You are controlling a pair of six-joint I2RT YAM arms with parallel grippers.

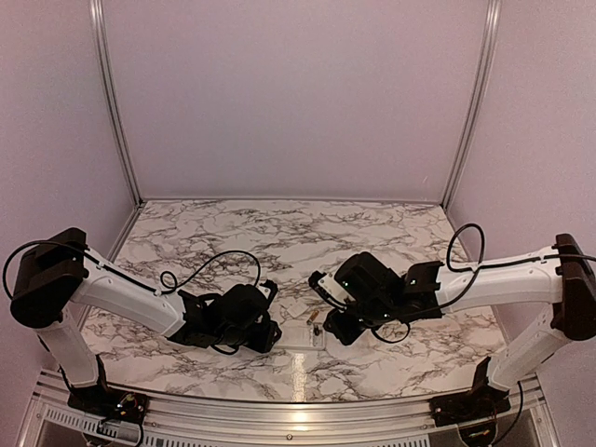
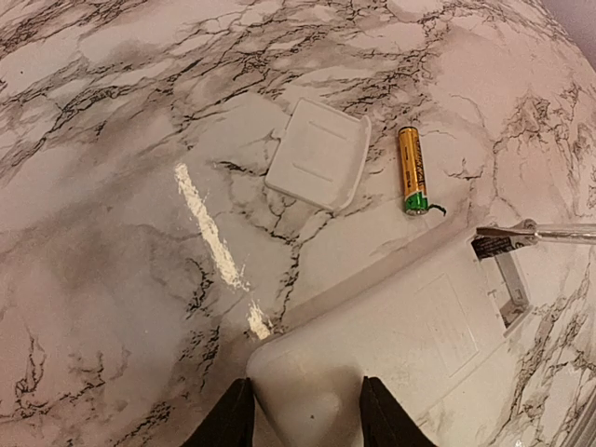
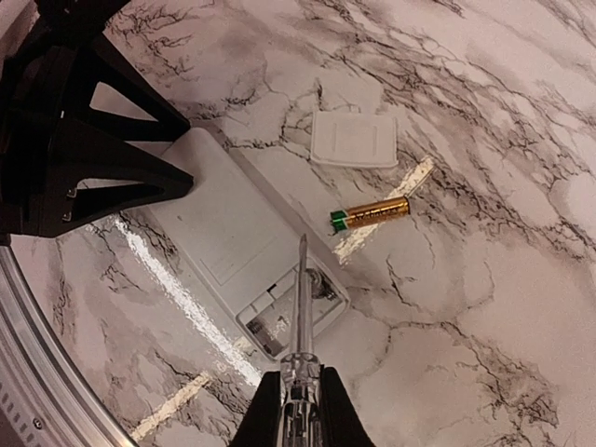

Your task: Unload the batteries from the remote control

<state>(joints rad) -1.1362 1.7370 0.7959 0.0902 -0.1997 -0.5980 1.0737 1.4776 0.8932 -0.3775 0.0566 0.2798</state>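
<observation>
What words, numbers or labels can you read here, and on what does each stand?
Nothing reads clearly.
gold battery: dark print along its side, too blurred to read.
remote control: no legible text on its back.
back panel: blank.
screwdriver: no marking shows.

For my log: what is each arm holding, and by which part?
Left fingers: the remote control, by its closed end. Right fingers: the screwdriver, by its handle.

Overhead overview; both wrist views close above remote control [image 2: 410,345]
</observation>
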